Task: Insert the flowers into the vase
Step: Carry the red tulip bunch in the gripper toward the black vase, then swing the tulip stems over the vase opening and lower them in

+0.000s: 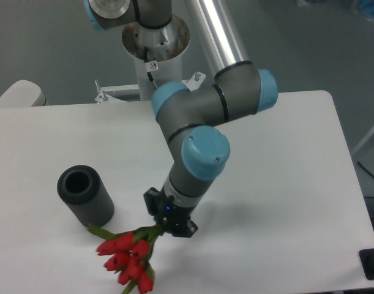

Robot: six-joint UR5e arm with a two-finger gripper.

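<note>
We've got the gripper (164, 229) clamped on the tulips' (128, 260) stems, buds outward, so stems enter the vase (86, 195) first.

robotics lab, arm (199, 110) on steel pedestal (155, 46), white table (284, 184) (grey floor)

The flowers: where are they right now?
The flowers lie low in the camera view, near the table's front edge, just right of the vase, stems at the pincer.
</note>
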